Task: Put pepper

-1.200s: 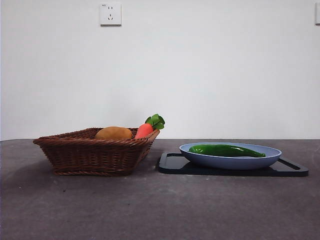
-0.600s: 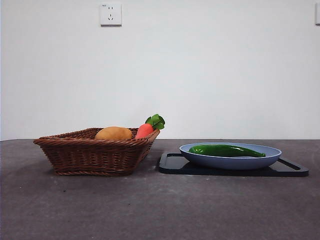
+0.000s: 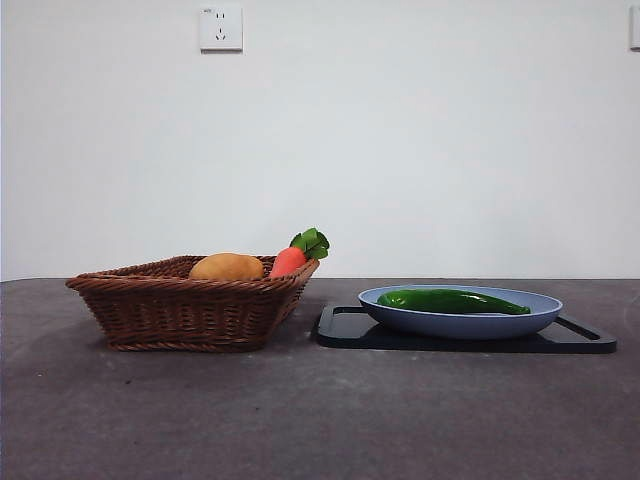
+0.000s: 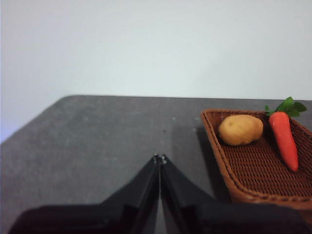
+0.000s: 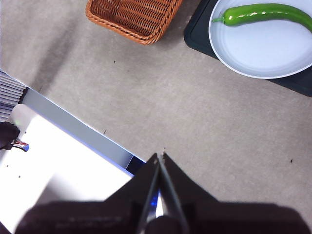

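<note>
The long glossy dark-green pepper (image 3: 452, 300) lies in the blue plate (image 3: 545, 310), which rests on a black tray (image 3: 345, 328) at the right of the table. It also shows in the right wrist view (image 5: 263, 13), far from my right gripper (image 5: 160, 155), which is shut and empty high above the table's front edge. My left gripper (image 4: 159, 157) is shut and empty over bare table beside the wicker basket (image 4: 229, 170). Neither arm shows in the front view.
The brown wicker basket (image 3: 180, 310) stands left of the tray and holds a potato (image 3: 227, 267) and a red-orange carrot (image 3: 290, 260) with green leaves. A white surface (image 5: 48, 180) lies beyond the table's front edge in the right wrist view.
</note>
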`<state>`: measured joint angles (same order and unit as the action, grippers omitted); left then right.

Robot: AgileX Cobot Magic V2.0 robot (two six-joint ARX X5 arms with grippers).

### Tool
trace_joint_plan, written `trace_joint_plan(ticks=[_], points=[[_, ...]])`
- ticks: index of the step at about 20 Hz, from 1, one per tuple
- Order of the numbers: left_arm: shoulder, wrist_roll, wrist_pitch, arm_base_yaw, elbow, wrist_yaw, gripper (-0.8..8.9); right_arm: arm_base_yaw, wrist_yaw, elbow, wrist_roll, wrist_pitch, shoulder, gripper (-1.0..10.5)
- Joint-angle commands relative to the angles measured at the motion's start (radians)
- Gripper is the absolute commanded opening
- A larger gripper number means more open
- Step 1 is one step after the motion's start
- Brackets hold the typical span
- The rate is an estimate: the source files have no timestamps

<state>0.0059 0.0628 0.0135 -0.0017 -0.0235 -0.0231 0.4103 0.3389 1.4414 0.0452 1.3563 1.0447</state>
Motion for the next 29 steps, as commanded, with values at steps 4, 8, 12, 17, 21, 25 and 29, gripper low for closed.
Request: trace_joint_plan(ticks=[4,8,12,17,21,25,29], points=[[-0.004,0.069,0.098,0.003,0.017,0.003,0.08,0.003,-0.002,0.019,0.008,0.006,0.008,0.1],[-0.002,0.069,0.092,0.003,0.017,0.002,0.08,0.003,-0.002,0.019,0.008,0.006,0.008,0.1],[-0.002,0.069,0.092,0.003,0.017,0.002,0.08,0.003,-0.002,0.019,0.008,0.006,0.008,0.1],[-0.002,0.069,0.092,0.003,0.017,0.002,0.08,0.003,-0.002,0.019,0.008,0.006,0.008,0.1],[-0.002,0.069,0.092,0.003,0.017,0.002,0.08,-0.019,-0.034,0.019,-0.068,-0.022,-0.006,0.1],[-0.002,0.069,0.091,0.003,0.017,0.002,0.08,-0.161,-0.017,-0.061,-0.068,-0.356,-0.149,0.1],[-0.002,0.069,0.092,0.003,0.017,0.002,0.08,-0.298,0.018,-0.378,-0.036,-0.716,-0.391,0.1]])
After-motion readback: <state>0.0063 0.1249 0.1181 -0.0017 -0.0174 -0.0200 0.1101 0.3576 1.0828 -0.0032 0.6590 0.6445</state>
